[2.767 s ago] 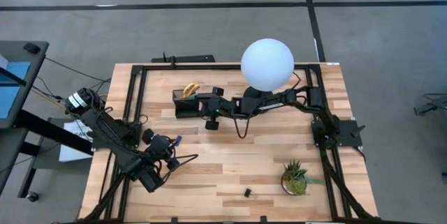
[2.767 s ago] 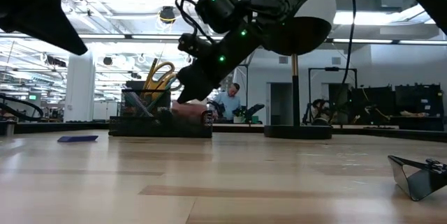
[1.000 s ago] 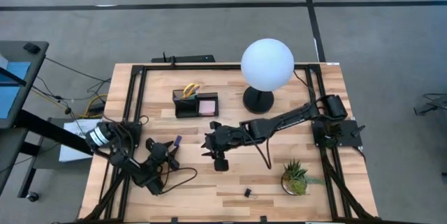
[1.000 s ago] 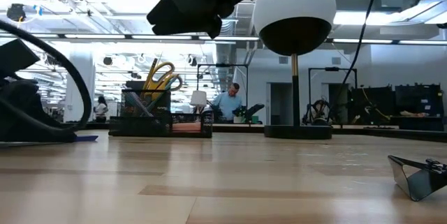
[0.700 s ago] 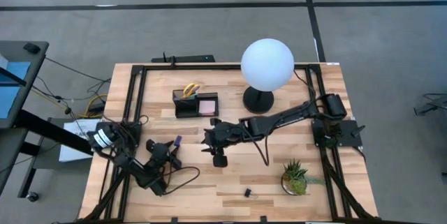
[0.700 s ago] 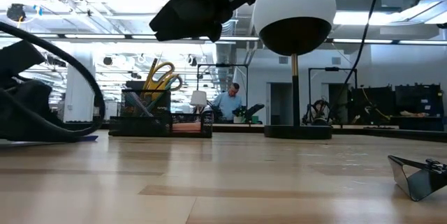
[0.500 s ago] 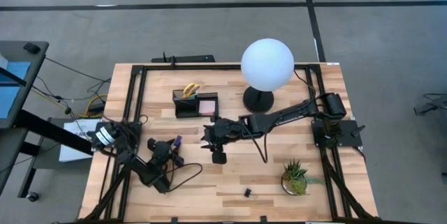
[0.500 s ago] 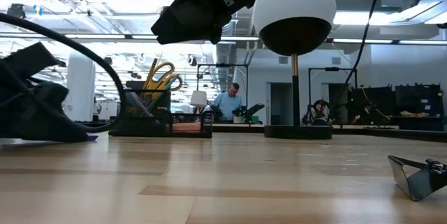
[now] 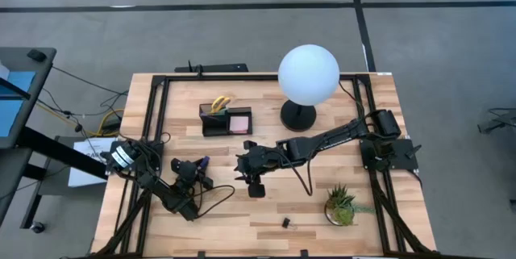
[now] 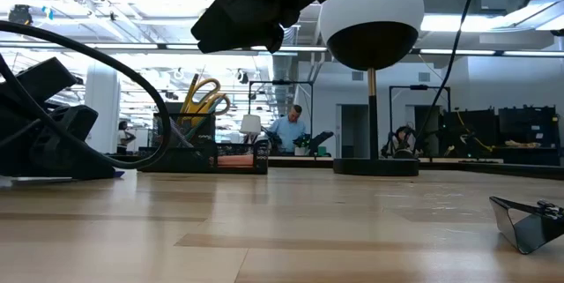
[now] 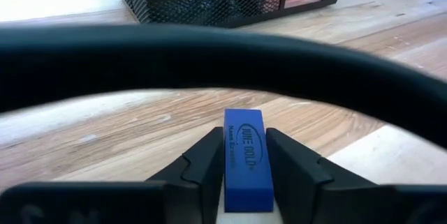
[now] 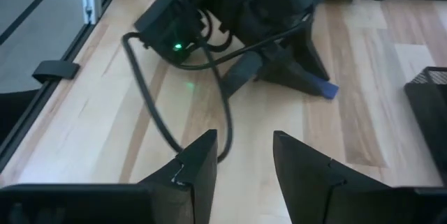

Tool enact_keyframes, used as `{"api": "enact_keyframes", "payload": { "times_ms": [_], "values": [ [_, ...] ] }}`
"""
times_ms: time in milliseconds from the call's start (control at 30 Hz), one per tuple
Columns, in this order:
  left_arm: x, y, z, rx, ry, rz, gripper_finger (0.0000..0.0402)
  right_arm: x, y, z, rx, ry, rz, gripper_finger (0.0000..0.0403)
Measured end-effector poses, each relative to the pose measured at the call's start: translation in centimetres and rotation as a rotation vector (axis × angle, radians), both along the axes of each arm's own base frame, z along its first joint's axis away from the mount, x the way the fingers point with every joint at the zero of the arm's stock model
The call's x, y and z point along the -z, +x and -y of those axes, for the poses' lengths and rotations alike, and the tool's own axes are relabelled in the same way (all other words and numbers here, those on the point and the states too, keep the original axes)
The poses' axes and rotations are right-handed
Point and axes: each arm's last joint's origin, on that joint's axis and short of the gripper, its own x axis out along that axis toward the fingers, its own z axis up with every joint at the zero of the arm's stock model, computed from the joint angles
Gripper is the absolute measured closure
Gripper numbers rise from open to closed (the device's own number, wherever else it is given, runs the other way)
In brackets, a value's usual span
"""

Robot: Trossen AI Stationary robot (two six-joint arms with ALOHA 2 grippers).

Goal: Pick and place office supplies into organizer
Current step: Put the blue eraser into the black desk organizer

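Note:
A small blue piece [image 11: 244, 158] lies flat on the wooden table at the left, also seen in the high view [image 9: 205, 162] and the right wrist view [image 12: 327, 90]. My left gripper [image 11: 244, 137] is low over the table [image 9: 199, 169], shut on it. My right gripper [image 12: 244, 140] hangs open above the table's middle [image 9: 240, 165], pointing toward the left arm, with nothing between its fingers. The black mesh organizer [image 9: 226, 120] stands farther back, with yellow-handled scissors [image 9: 219, 103] upright in its cup and a pink pad [image 9: 239, 121] in its tray. My left gripper pinches the blue piece's two long sides [image 11: 230, 165] between its two fingers [image 11: 208, 158], at the end nearest the arm. The fingers come in low from the table's left and lie along the piece. The piece rests flat on the table, its printed face up.
A white globe lamp [image 9: 308, 75] on a round black base [image 9: 298, 115] stands right of the organizer. A small potted plant [image 9: 342, 205] sits at the near right, and a black clip [image 9: 285, 223] lies near the front edge. A cable [image 11: 209, 56] arcs across the left wrist view.
My left gripper has come down to the blue piece, which has stayed where it lay. My right gripper has moved up and away from the organizer to over the table's middle.

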Motion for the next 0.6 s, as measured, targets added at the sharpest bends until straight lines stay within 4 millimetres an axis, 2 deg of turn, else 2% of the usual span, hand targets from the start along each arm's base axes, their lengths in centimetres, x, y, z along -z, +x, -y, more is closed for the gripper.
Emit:
{"api": "enact_keyframes", "payload": {
  "times_ms": [200,433,600],
  "values": [
    [0.0,0.0,0.0,-0.003,-0.003,0.007,0.0353,0.0,-0.3,-1.3,-0.03,0.0,-0.001,0.0272],
    [-0.1,0.0,-0.1,-0.011,0.002,0.046,0.0354,0.0,-0.7,-2.6,-0.04,0.024,-0.007,0.0273],
    [-1.5,0.2,0.0,-0.037,-0.062,0.089,0.0358,0.4,-1.2,-3.5,-0.047,0.028,-0.057,0.0274]
  ]
}}
